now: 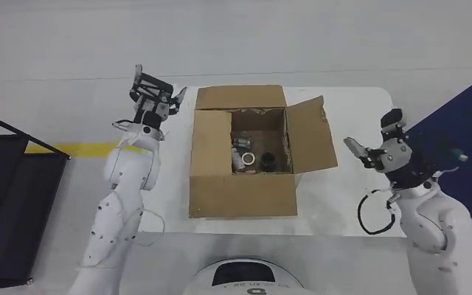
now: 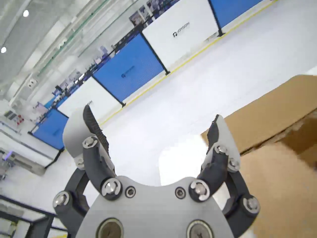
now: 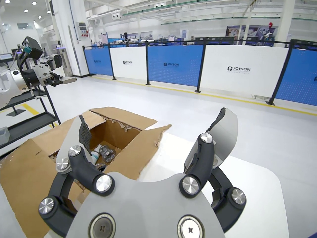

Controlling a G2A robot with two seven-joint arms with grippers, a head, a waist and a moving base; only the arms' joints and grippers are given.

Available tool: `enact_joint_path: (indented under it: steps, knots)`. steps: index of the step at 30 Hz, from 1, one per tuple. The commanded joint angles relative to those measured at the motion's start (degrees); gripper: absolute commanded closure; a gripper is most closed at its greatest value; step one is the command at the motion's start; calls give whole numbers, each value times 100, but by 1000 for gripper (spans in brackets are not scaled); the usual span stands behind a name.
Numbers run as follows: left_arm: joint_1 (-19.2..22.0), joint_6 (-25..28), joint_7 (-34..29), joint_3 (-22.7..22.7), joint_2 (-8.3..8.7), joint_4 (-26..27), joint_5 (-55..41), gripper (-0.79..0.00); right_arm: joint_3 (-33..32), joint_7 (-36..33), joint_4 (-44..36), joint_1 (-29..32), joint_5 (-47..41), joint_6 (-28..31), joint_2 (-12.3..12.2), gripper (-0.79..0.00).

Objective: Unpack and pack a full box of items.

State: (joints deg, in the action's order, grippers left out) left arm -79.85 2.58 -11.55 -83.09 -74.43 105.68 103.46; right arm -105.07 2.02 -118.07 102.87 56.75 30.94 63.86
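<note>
Pale hall floor (image 1: 236,37) surrounds the workspace, with a line of blue and white barrier panels (image 3: 173,63) across the far side. A black rack (image 1: 22,192) stands off to the left. The white desk (image 1: 346,206) carries the cardboard box (image 1: 243,193) at its middle, all four flaps folded outward and torn along the inner edges.

The left end effector (image 2: 151,125) hangs beside the box's left flap near the desk's far left corner, fingers spread apart and holding nothing. The right end effector (image 3: 151,115) sits above the desk's right edge, apart from the right flap, likewise released and empty.

On the box floor lie a dark cylinder (image 1: 267,158), a white ring-shaped roll (image 1: 249,158) just beside it, a white bottle (image 3: 95,155) and a clear jar (image 3: 107,152).
</note>
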Motion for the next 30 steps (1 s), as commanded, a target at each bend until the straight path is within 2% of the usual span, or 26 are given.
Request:
enact_joint_path:
  steps: [1, 3, 6, 7, 12, 17, 19, 22, 26, 30]
  knots:
    - [-289, 86, 129, -395, 33, -159, -182, -785, 487, -771, 147, -697, -58, -231, -8, -785]
    - [-484, 179, 280, -530, 53, -275, -249, -785, 963, -1347, 319, -1309, 89, -448, -5, -785]
    - [-754, 296, 487, -609, 70, -326, -319, -785, 1634, -1815, 414, -1835, 306, -526, 20, -785]
    - [-837, 329, 543, -629, 72, -349, -376, -785, 1693, -1836, 439, -1886, 322, -687, 31, -785]
    - [-1124, 347, 736, -715, 82, -482, -525, -785, 1693, -1836, 439, -1886, 322, -687, 31, -785]
    - [-1124, 347, 736, -715, 82, -482, -525, -785, 1835, -2031, 467, -1874, 456, -523, 24, -785]
    - [-1124, 347, 736, -715, 82, -482, -525, -785, 2262, -2459, 585, -2053, 683, -81, 18, -785]
    - [-1124, 347, 736, -715, 82, -482, -525, -785, 2945, -2990, 1008, -2533, 1004, 83, 60, -785]
    - [-1124, 347, 736, -715, 82, -482, -525, -785, 3814, -3481, 1616, -3179, 1349, 3, 170, -785]
    - [-1124, 347, 736, -715, 82, -482, -525, -785, 4412, -3634, 2025, -3589, 1582, -273, 288, -785]
